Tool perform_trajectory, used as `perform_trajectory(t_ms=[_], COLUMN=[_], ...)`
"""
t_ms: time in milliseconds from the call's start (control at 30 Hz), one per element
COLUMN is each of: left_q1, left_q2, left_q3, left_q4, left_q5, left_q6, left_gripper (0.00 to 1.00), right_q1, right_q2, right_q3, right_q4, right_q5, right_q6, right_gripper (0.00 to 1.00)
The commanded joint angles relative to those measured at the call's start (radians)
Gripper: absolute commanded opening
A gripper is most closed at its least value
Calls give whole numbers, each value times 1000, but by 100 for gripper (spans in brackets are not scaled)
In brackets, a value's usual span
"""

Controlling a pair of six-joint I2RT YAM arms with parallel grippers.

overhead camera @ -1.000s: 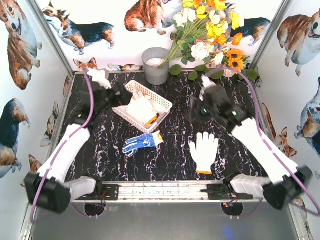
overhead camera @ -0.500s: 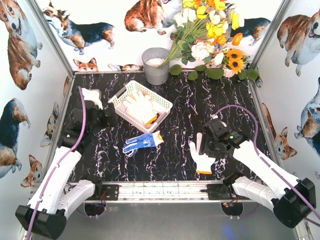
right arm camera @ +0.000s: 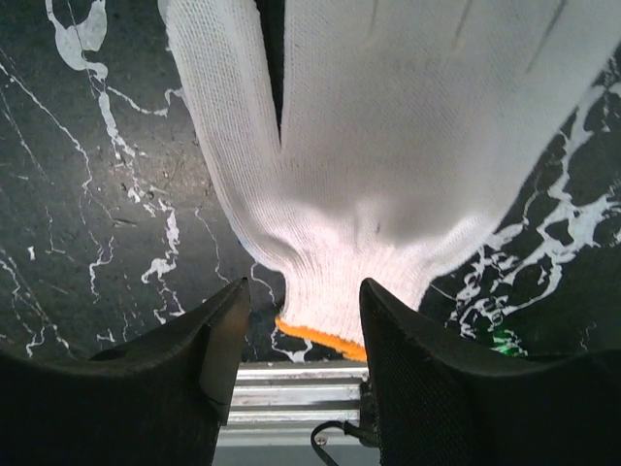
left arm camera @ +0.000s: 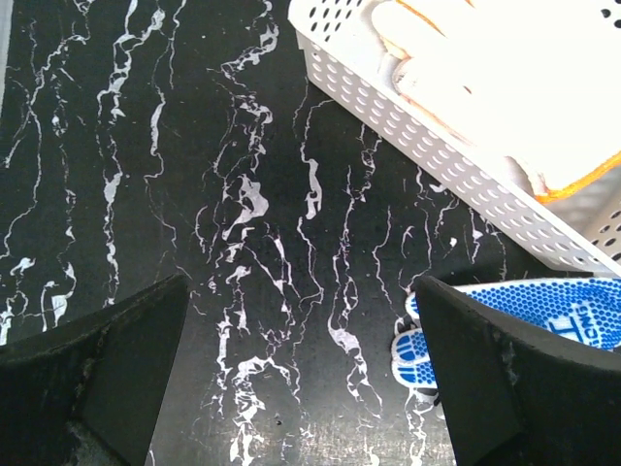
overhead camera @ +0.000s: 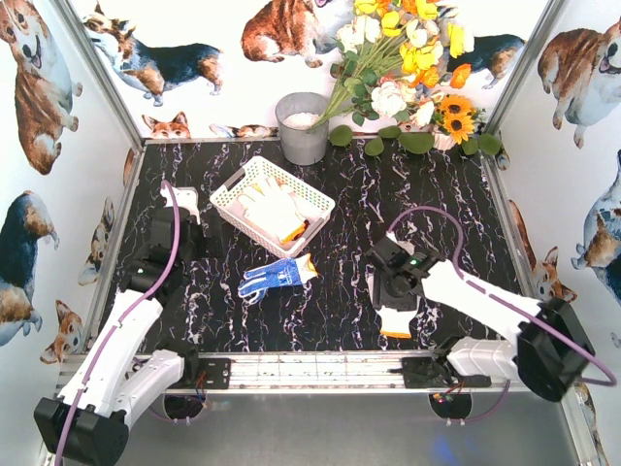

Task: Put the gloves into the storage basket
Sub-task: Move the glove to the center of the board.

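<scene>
The white lattice storage basket (overhead camera: 312, 201) (left arm camera: 437, 155) stands at the back left and holds a cream glove (overhead camera: 270, 206) (left arm camera: 505, 68) with orange trim. A blue-dotted glove (overhead camera: 275, 275) (left arm camera: 572, 311) lies flat in front of the basket. My left gripper (overhead camera: 197, 236) (left arm camera: 301, 291) hangs open over bare table left of both, its right finger overlapping the blue glove's fingertips in the wrist view. A white glove (overhead camera: 396, 320) (right arm camera: 388, 146) with an orange cuff lies near the front right. My right gripper (overhead camera: 393, 291) (right arm camera: 305, 291) is low over it, open, jaws either side of the cuff.
A grey metal bucket (overhead camera: 303, 126) and a bunch of flowers (overhead camera: 408, 68) stand at the back. An aluminium rail (overhead camera: 320, 369) (right arm camera: 291, 398) runs along the front edge, just beyond the white glove's cuff. Printed side walls close in the table.
My right arm swung from mid-table down and forward onto the white glove. My left arm drew back from the basket towards the near left, and its jaws opened a little wider.
</scene>
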Motion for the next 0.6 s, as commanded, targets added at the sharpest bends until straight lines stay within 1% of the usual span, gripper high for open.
perform_trajectory(t_ms=[0, 200, 333, 500, 567], left_q1=[3, 4, 4, 4, 4], left_q2=[-7, -15, -8, -10, -10], left_q3=[12, 8, 12, 11, 11], left_q4=[17, 16, 14, 14, 14], left_q5=[-47, -58, -61, -62, -62], left_q6=[18, 16, 16, 16, 15], left_gripper=[95, 95, 95, 96, 96], right_q1=[9, 50, 93, 110, 112], right_q2=[67, 174, 225, 258, 253], right_q3=[7, 40, 58, 58, 53], right_q4=[116, 183, 181, 144, 137], right_q5=[23, 16, 65, 144, 166], right_q6=[-61, -107, -109, -88, -82], right_gripper=[51, 51, 49, 37, 26])
